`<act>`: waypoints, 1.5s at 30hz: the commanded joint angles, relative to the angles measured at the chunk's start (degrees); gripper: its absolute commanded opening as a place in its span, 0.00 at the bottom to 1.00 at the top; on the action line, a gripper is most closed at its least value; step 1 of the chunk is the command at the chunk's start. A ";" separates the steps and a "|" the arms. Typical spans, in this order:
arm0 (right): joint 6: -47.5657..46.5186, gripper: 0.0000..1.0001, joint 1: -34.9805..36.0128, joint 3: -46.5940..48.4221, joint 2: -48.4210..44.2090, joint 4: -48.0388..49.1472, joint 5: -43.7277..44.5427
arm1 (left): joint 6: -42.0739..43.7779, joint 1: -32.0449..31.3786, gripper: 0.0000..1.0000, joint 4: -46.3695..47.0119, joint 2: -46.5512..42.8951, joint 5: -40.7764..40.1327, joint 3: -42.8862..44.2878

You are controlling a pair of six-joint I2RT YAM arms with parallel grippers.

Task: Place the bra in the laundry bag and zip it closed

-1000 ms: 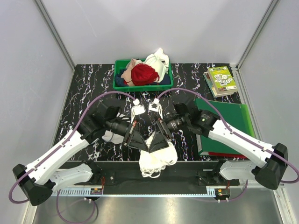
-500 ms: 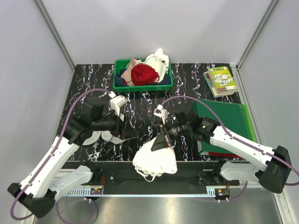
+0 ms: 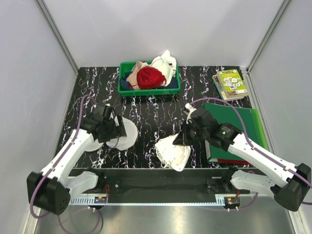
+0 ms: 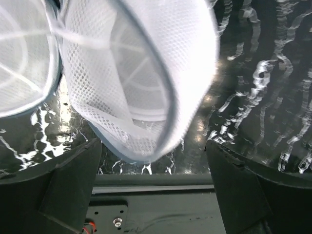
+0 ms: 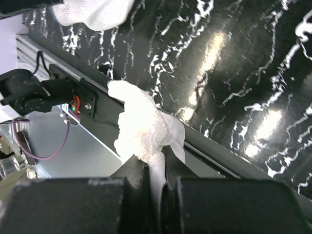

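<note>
The bra point(image 3: 173, 153) is a crumpled white bundle near the table's front edge, hanging from my right gripper point(image 3: 181, 140). In the right wrist view the right gripper point(image 5: 157, 168) is shut on a strip of the bra point(image 5: 143, 127), whose lacy fabric bunches just past the fingertips. The laundry bag point(image 3: 126, 134), white mesh with a grey rim, lies at the left, partly hidden under my left gripper point(image 3: 117, 131). Seen from the left wrist, the left gripper point(image 4: 153, 148) stands open just over the laundry bag point(image 4: 141, 78), with nothing between its fingers. The bag's two halves lie spread apart.
A green bin point(image 3: 123, 87) holding a red garment point(image 3: 150, 77) and other clothes stands at the back. A green folder point(image 3: 240, 126) lies at the right under the right arm, with a book point(image 3: 231, 84) behind it. The black front rail point(image 4: 161, 195) runs in front of the left gripper.
The left gripper opened, let go of the bra and swung left over the laundry bag. The right gripper shut on the bra and pulled it a little to the right.
</note>
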 commanded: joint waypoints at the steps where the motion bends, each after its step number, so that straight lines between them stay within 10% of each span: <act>1: 0.93 0.00 -0.63 2.53 -2.21 -3.33 2.93 | -1.10 1.25 0.86 8.26 6.20 5.37 -1.52; 5: 0.58 0.00 -1.06 2.97 -3.36 -4.66 3.46 | -0.14 1.17 0.56 11.06 10.34 7.99 -2.57; 6: 0.58 0.00 -1.15 3.06 -3.71 -4.92 3.37 | -0.05 1.08 0.30 12.03 10.69 9.31 -2.93; 8: 0.49 0.00 -1.50 3.41 -3.80 -5.54 3.37 | -1.36 -0.41 0.13 13.88 11.83 12.22 -2.93; 13: 0.40 0.00 -2.38 5.07 -2.93 -7.90 4.51 | -8.12 -15.95 0.00 18.97 14.90 11.69 -0.30; 18: 0.75 0.00 -4.22 6.40 -1.87 -10.19 6.71 | -11.83 -29.66 0.02 20.30 22.73 11.60 6.20; 24: 1.11 0.00 -5.37 6.49 -2.83 -11.95 7.50 | -9.72 -31.01 0.82 17.15 14.51 8.01 6.39; 28: 0.84 0.00 -5.37 6.75 -3.01 -14.14 8.73 | -9.19 -30.30 0.82 10.22 6.25 4.23 5.60; 34: -2.75 0.00 -5.37 11.65 0.06 -16.08 7.94 | -11.74 -18.81 0.53 9.83 -3.80 7.80 -5.20; 39: -5.83 0.00 -5.28 19.74 5.50 -19.42 7.24 | -9.28 -10.35 0.70 14.15 -1.97 15.12 -9.96; 45: -8.91 0.00 -3.18 32.04 12.45 -20.66 5.48 | -14.19 -7.72 0.81 7.23 -4.68 2.39 -10.75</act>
